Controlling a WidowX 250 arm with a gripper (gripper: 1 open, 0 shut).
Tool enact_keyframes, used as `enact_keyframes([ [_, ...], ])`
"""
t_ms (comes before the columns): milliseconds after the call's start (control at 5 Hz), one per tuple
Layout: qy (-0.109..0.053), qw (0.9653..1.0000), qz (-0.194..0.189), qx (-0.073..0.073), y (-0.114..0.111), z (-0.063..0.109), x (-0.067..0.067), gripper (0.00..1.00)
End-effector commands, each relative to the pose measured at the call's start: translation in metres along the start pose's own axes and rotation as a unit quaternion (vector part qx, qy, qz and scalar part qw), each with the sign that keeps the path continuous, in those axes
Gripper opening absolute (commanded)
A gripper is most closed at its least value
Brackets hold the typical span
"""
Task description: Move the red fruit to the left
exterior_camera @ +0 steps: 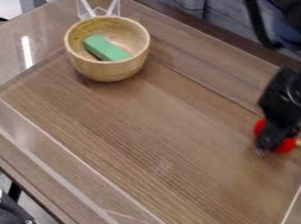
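Since the gripper (274, 137) looks pinched on the red fruit (279, 139) at the table's (152, 124) right edge, lift it clear, carry left, stay short of the wooden bowl (108, 48).

From your gripper (274, 139), nine o'clock lies open across bare tabletop (152, 124); the wooden bowl (108, 48) blocks only at ten.

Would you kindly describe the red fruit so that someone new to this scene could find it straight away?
Start from the wooden table and go to its right edge, far from the wooden bowl at the upper left. There the black gripper stands over the red fruit. It is the only bright red thing; the green block lies in the bowl.
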State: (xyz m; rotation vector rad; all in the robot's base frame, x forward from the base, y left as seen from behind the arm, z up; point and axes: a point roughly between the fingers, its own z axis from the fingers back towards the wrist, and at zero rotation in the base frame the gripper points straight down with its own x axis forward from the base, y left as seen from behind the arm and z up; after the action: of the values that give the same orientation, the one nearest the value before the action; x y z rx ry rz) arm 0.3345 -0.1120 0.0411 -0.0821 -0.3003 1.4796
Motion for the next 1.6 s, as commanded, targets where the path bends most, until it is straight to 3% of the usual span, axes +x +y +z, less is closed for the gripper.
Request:
enact_keyframes([
  [0, 0.045, 0.9978, -0.033, -0.036, -0.011, 0.038, 0.017, 0.00],
  [200, 0.063, 0.9972, -0.024, -0.032, -0.014, 0.064, 0.048, 0.00],
  [400, 0.075, 0.9941, -0.068, -0.040, -0.008, 0.070, 0.078, 0.00],
  [600, 0.077, 0.9910, -0.100, -0.045, 0.004, 0.058, 0.083, 0.00],
  [1000, 0.085, 0.9793, -0.174, -0.059, 0.020, 0.033, 0.069, 0.00],
  [1200, 0.087, 0.9714, -0.211, -0.066, 0.026, 0.016, 0.061, 0.00],
  [1400, 0.104, 0.9581, -0.256, -0.076, 0.024, 0.023, 0.068, 0.00],
])
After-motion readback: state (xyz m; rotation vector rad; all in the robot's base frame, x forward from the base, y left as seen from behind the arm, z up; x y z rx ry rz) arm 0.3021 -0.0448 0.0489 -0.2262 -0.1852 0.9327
